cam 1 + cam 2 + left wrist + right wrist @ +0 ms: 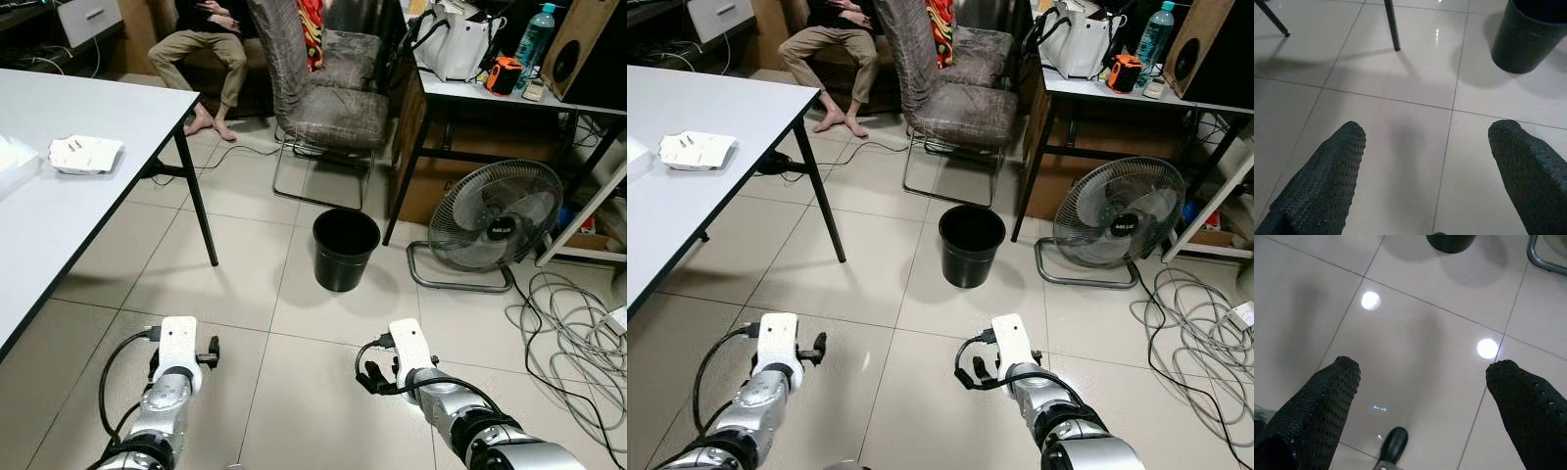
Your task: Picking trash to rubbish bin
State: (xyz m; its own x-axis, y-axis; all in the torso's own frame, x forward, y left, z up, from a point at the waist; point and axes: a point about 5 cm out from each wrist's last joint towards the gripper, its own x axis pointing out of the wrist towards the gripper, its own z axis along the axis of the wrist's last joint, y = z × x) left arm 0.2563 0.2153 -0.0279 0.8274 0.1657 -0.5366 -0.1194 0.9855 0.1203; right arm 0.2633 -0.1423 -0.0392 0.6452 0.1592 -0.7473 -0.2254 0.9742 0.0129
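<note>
Black round rubbish bin (345, 249), upright and open-topped, on pale floor tiles. White crumpled trash (86, 154), flattened, near the edge of the white table (118, 108), well apart.

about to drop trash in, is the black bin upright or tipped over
Upright: the black bin stands on its base on the tiled floor, open mouth facing up.

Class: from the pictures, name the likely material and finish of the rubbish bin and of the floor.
Rubbish bin: probably black plastic, smooth with a slight sheen, thin rolled rim and tapered wall. Floor: glazed ceramic or similar tile, pale and glossy, judging by grout lines and lamp reflections.
</note>
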